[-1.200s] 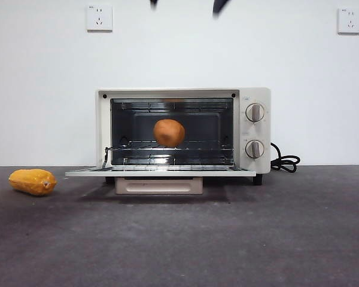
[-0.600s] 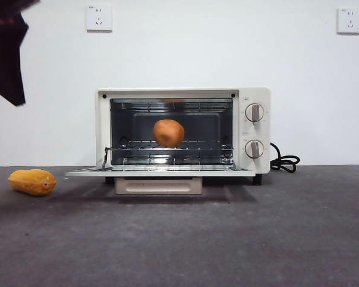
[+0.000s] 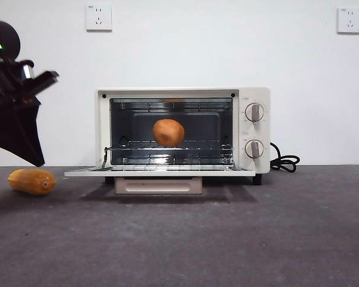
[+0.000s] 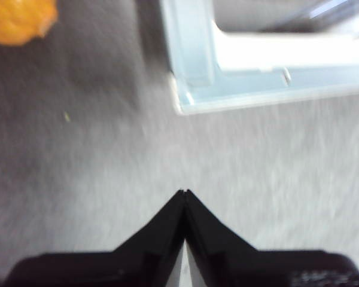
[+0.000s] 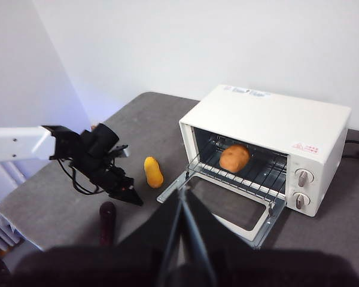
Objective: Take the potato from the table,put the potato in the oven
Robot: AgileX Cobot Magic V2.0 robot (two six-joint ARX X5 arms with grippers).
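Table (image 3: 287, 239): oven (image 3: 182, 134), yellow vegetable (image 3: 32, 181).

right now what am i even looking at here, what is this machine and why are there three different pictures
It is a robot with two arms at a table, each ending in a two-jawed gripper. One picture looks level across the table; the other two come from cameras on the wrists. A potato sits on the rack inside the open oven. A yellow vegetable lies on the table beside it, and a dark object shows only in the right wrist view. The left gripper is shut and empty, near the oven door's corner. The right gripper, also shut and empty, is high above.
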